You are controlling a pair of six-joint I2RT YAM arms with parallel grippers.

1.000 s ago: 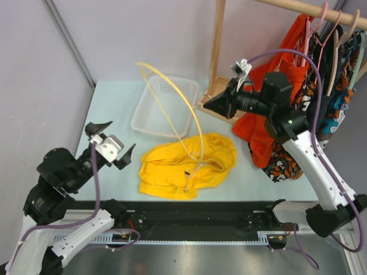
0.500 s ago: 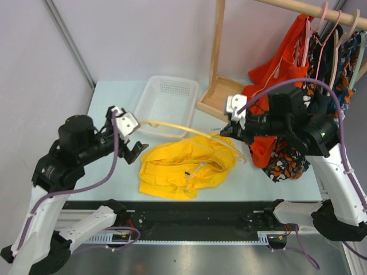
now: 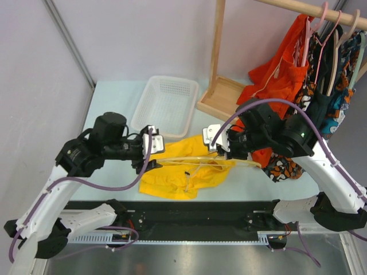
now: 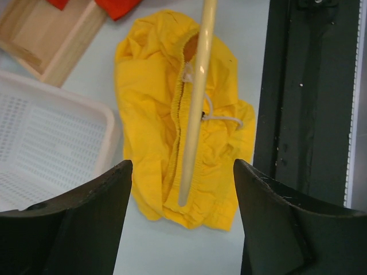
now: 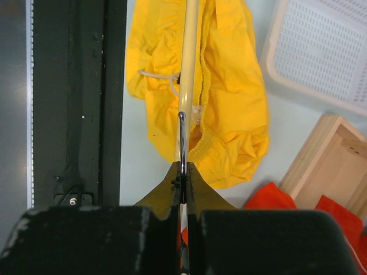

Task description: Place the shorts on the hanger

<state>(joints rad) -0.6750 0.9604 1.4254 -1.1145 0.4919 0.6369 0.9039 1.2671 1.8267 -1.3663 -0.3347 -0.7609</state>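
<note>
Hanger was held level high over shorts, crumpled on bench between the arms; right tool was clamped on its hook; long axis was laid left-right; free tip was found nearest left tool, spread wide; basket was noted close behind.

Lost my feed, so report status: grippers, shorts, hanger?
Right gripper shut on hanger. Left gripper open, jaws straddling hanger's far end. Shorts crumpled on table beneath hanger, not yet on it. Basket beside shorts, nothing blocking.
</note>
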